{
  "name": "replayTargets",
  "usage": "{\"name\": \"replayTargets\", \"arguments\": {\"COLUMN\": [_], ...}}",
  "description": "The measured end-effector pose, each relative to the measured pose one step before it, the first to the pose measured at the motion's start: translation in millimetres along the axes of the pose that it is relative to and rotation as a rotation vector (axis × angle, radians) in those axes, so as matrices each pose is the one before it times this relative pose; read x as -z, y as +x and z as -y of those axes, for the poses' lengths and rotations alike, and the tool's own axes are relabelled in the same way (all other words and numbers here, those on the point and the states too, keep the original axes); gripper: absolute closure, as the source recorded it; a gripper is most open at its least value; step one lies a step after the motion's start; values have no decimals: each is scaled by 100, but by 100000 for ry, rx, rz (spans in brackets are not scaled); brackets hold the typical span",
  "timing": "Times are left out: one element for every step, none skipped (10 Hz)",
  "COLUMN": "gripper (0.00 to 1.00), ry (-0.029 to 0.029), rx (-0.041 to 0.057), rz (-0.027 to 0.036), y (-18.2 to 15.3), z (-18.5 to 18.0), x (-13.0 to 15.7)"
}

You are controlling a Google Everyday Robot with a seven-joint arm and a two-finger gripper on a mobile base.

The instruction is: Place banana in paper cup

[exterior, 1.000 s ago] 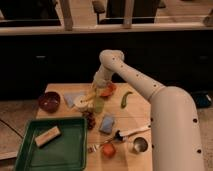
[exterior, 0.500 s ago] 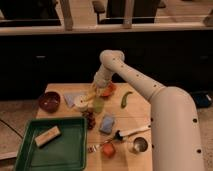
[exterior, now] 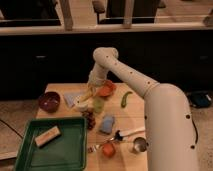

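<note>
My gripper (exterior: pixel 91 88) hangs at the end of the arm, which reaches in from the right over the back of the wooden table. It is shut on the banana (exterior: pixel 85 95), a slim yellow fruit that slants down and to the left from the fingers. The banana's lower end is at the rim of the whitish paper cup (exterior: pixel 81 105), which stands upright just below the gripper. I cannot tell whether the banana's tip is inside the cup.
A pale green cup (exterior: pixel 98 104) and an orange bowl (exterior: pixel 106 89) stand right of the paper cup, with a dark green vegetable (exterior: pixel 125 99) further right. A maroon bowl (exterior: pixel 49 101) is left. A green tray (exterior: pixel 67 150) holds a tan block. A blue sponge (exterior: pixel 106 123), spoon (exterior: pixel 127 134) and metal cup (exterior: pixel 139 145) are in front.
</note>
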Motion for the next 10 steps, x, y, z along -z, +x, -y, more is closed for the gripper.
{"name": "replayTargets", "arguments": {"gripper": [100,100,100,100,100,100,100,98,88,78], "ry": [-1187,-934,-859,-676,-571,-777,-465,-660,-7,-106], "rx": [3576,2313,2573,1892,1270,1582,938,1339,-191,-363], "rz": [353,363,458,441,437,538,638,1552,370,171], "y": [-574,-309,-281,-192,-145,-171,-135,-100,40,120], "z": [726,324,288,170,102,134,70,52,-69,-147], "x": [-137,-67,-68,-54,-122,-164,-105,-117,64,-2]}}
